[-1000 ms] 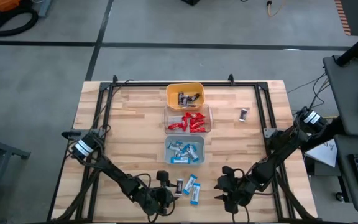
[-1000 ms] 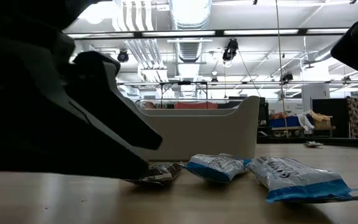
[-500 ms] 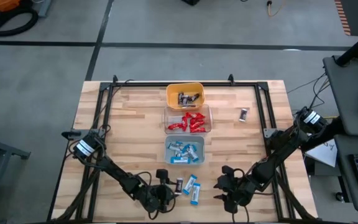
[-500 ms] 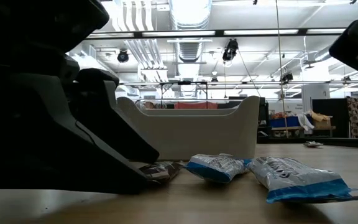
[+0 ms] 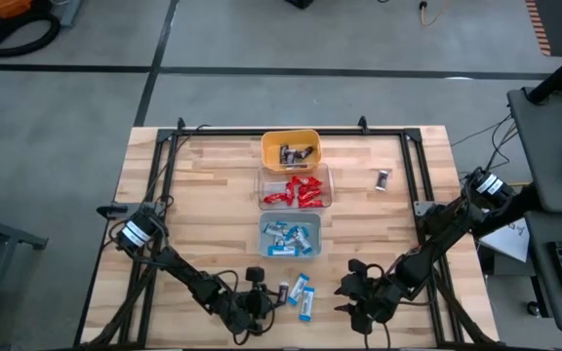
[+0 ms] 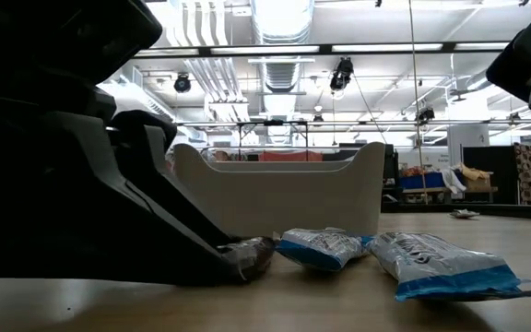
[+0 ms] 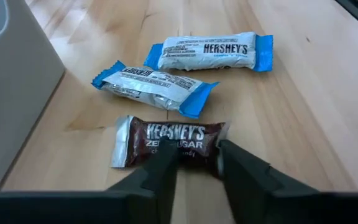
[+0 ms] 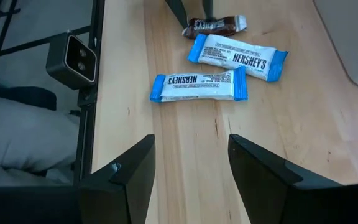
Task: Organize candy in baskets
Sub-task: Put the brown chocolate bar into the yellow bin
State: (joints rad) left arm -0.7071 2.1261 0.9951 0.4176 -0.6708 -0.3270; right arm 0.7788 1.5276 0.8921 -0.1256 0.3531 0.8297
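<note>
Now pinching the brown bar at the table's near edge.
Left gripper (image 7: 196,163) straddles the dark brown candy (image 7: 169,140), jaws nearly pressed onto it; squeeze mid-wrapper before lifting. Right gripper (image 8: 188,168) waits spread.

Two blue-and-white bars (image 5: 302,296) crowd the brown bar's (image 7: 166,142) far side; the grey-blue basket (image 5: 290,237) blocks beyond, bare wood (image 5: 203,214) elsewhere.

Three baskets (image 5: 290,148) line the table's middle, sorted; a brown bar (image 7: 168,140) and two blue-and-white bars (image 7: 207,51) lie loose nearby.
</note>
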